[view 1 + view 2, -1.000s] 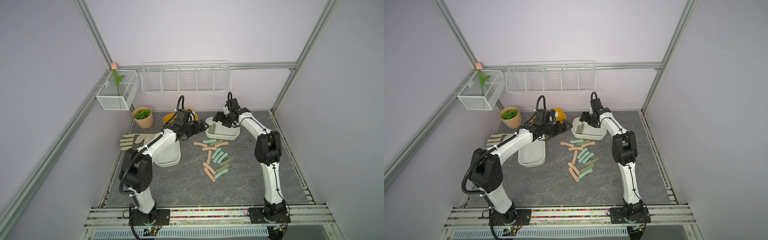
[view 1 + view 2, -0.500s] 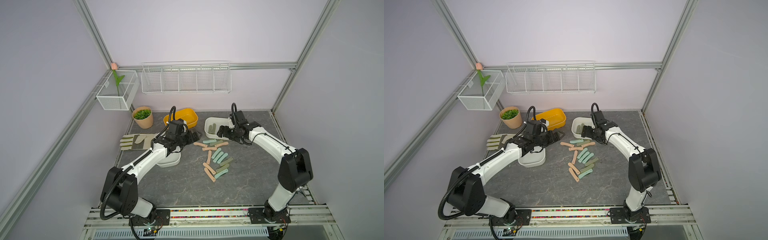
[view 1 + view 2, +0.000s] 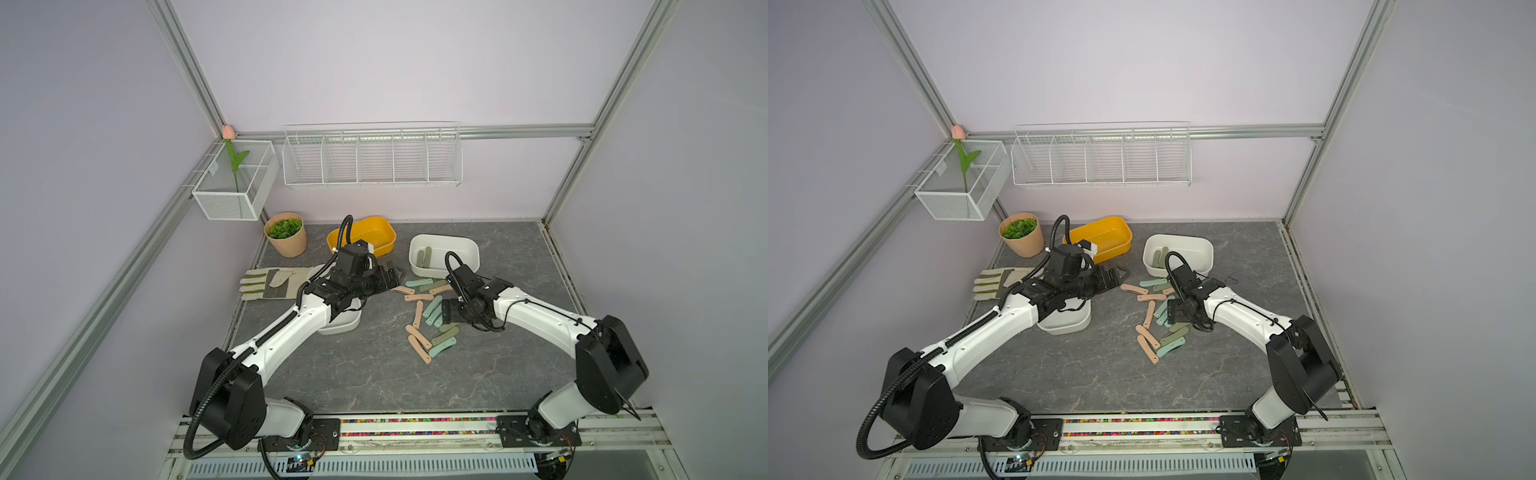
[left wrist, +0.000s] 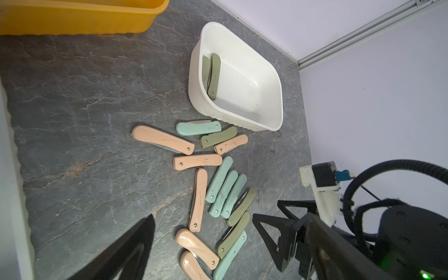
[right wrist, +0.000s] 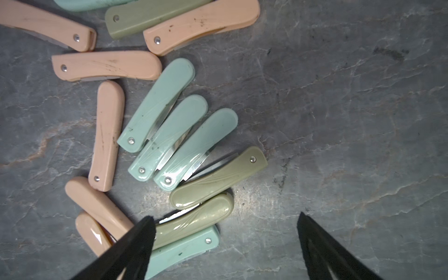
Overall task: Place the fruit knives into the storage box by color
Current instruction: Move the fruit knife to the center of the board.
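Swung back from the far white storage box [image 3: 426, 272] since a second ago, the right gripper [image 5: 224, 219] is being held low over the right side of the fruit knives [image 3: 432, 306], and its fingers [image 5: 131, 247] are being kept spread wide with nothing being gripped between them; one fingertip is being shown over an olive knife [image 5: 194, 221] toward the near end of the heap. The left gripper [image 3: 392, 275] is being drawn away from the yellow box [image 3: 372, 230], and it is being held wide open and empty just left of the heap, its arm crossing a second white box [image 3: 338, 328]. Pink, mint and olive knives are being left scattered on the tabletop [image 3: 374, 374], just near of the white storage box; two olive ones [image 3: 424, 257] are already lying inside it. Left of that arm, a work glove [image 3: 266, 284] is lying flat
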Controlling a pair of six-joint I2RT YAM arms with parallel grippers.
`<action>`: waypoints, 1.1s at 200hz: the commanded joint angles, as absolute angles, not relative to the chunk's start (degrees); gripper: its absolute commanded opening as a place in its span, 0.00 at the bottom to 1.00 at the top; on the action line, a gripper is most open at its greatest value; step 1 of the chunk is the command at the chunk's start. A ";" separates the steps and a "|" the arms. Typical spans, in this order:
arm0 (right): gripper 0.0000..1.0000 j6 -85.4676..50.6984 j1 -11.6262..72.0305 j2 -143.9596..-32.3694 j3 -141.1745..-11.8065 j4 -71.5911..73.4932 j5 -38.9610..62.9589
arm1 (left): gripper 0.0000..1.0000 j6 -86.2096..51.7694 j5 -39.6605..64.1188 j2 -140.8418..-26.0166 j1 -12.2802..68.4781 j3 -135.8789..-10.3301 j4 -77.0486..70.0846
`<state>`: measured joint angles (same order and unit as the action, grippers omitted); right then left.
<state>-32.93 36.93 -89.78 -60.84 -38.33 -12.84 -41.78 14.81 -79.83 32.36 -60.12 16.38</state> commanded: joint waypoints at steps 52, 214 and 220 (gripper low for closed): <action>0.90 -32.18 41.65 -94.41 -61.68 -39.90 -17.31 | 0.99 -42.28 14.79 -82.66 33.76 -62.22 16.38; 0.89 -31.90 40.47 -102.19 -61.87 -39.51 -21.09 | 0.99 -42.32 14.83 -85.42 33.77 -64.38 16.67; 0.89 -31.81 39.86 -101.90 -61.50 -39.38 -21.09 | 0.99 -42.30 14.85 -85.43 33.75 -64.41 16.66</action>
